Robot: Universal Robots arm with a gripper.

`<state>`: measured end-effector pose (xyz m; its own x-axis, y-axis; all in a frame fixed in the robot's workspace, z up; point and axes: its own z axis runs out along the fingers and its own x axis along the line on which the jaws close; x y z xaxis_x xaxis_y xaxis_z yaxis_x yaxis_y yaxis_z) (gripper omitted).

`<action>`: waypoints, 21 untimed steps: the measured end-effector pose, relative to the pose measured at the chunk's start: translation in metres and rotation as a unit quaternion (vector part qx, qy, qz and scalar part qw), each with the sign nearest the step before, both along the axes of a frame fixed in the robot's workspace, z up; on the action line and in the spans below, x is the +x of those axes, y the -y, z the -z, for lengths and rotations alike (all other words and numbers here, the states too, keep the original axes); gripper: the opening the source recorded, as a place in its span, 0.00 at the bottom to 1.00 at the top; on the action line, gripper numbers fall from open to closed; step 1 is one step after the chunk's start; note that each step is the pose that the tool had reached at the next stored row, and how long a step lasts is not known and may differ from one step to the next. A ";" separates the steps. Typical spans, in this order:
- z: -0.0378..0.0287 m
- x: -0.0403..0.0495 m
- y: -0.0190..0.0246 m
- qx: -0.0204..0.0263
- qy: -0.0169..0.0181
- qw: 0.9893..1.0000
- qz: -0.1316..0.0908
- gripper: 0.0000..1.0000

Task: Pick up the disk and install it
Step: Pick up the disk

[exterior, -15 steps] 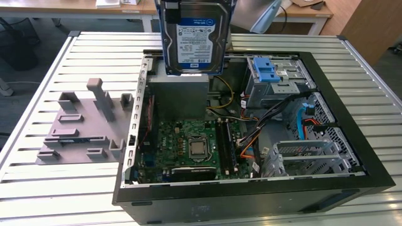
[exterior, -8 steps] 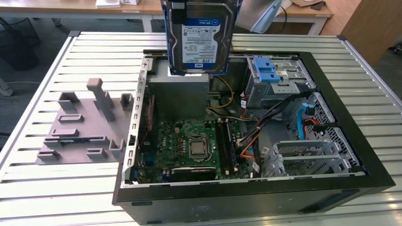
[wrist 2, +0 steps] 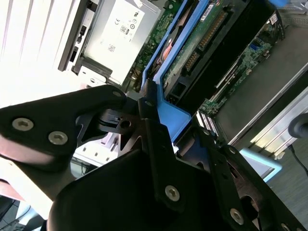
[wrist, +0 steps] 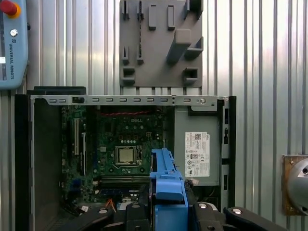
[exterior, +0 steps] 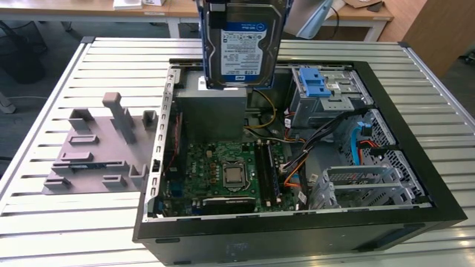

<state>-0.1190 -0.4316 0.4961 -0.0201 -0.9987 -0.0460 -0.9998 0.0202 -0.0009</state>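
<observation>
End effector (wrist: 168,208): the nearest item in both wrist views. I see its black links and screw heads on either side of a blue rail, and I read it as clamped on the disk (exterior: 241,47).
Disk: held off the surface and hanging on edge, with its white-and-blue label turned toward the exterior view. The grip is at its upper end, so the body hangs below the end effector.
Blue side rails (wrist 2: 166,108): these run away from the fingers (wrist 2: 108,98) in the second wrist view. I see one rail standing between the black links in the first wrist view.
Disk position over case: it is above the far part of the open computer case (exterior: 297,233). Its lower edge is over the grey power-supply box (exterior: 211,114), toward the exterior view's left of the drive cage (exterior: 321,89) with the blue latch.
Motherboard (exterior: 222,167): green, lying flat on the case floor well below the disk, with the processor socket near its middle.
Cables (exterior: 364,146): I see orange and blue runs between the drive cage and the metal bracket at the case's near corner.
Fixture plate (exterior: 97,156): grey plastic with upright posts and slots, on the surface just beside the case at the exterior view's left.
Surface (exterior: 67,233): pale slatted metal that carries the case and the plate.
Pendant (wrist: 12,43): a blue-grey handset with a red button, lying on the surface apart from the case.
</observation>
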 end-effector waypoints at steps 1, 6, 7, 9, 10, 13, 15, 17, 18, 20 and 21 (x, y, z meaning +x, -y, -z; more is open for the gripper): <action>0.0000 0.0007 0.0007 0.000 0.000 1.000 0.001 0.36; 0.0001 0.0030 0.0044 0.000 0.000 1.000 0.004 0.36; 0.0001 0.0034 0.0054 0.000 0.000 1.000 0.005 0.36; 0.0001 0.0039 0.0074 0.000 0.000 1.000 0.006 0.36; 0.0001 0.0041 0.0083 0.000 0.000 1.000 0.007 0.36; 0.0002 0.0043 0.0109 0.000 0.000 1.000 0.012 0.36; 0.0003 0.0043 0.0119 0.000 0.000 1.000 0.020 0.36; 0.0004 0.0054 0.0123 0.000 0.000 1.000 0.024 0.36; 0.0004 0.0072 0.0124 0.000 0.000 1.000 0.024 0.36; 0.0004 0.0117 0.0126 0.000 0.000 1.000 0.024 0.36; 0.0005 0.0138 0.0127 0.000 0.000 1.000 0.024 0.36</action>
